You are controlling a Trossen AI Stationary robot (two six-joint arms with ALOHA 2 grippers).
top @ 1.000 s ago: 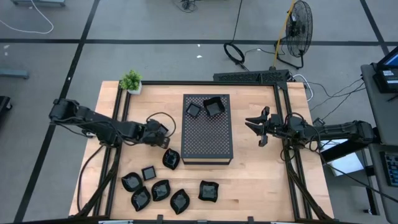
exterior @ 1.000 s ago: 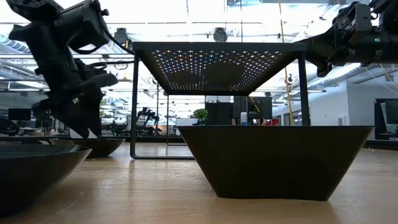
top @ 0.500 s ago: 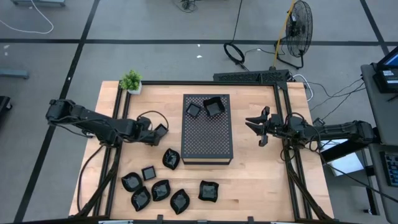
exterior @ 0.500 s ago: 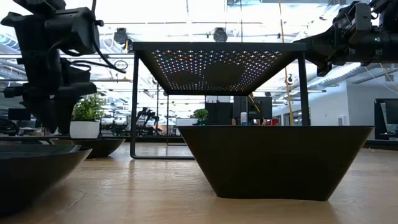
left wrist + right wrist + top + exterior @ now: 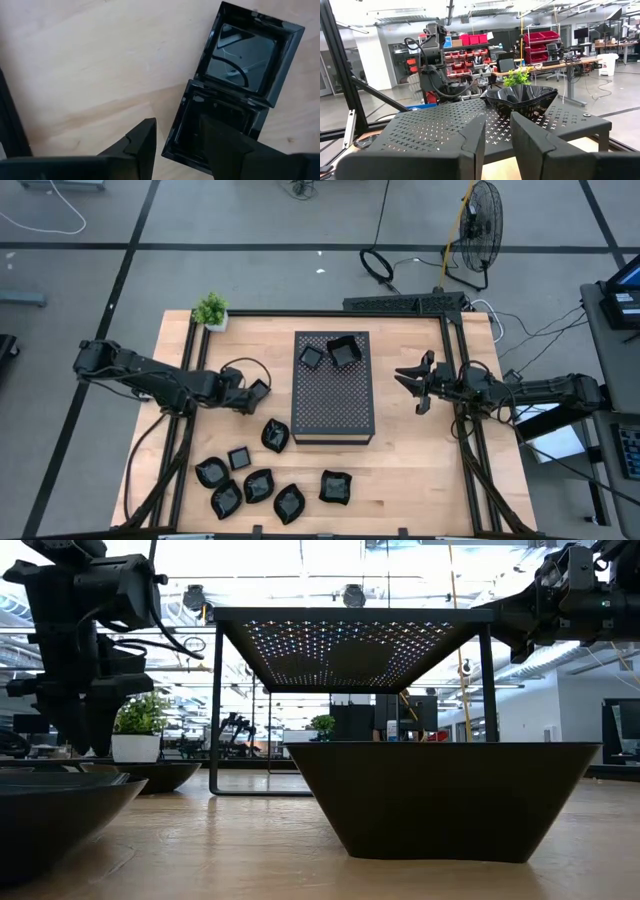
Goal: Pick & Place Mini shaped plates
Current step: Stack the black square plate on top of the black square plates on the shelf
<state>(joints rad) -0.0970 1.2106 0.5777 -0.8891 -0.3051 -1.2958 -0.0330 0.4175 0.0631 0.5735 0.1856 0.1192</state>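
Left gripper [image 5: 258,392], left of the box [image 5: 333,387], is part open over a square plate's rim; right gripper [image 5: 412,380] waits, jaws narrow.

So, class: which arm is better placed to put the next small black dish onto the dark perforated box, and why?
Probably the left: the left gripper is part open at a glossy black square dish beside the dark perforated box. The right gripper hangs open and empty on its far side.
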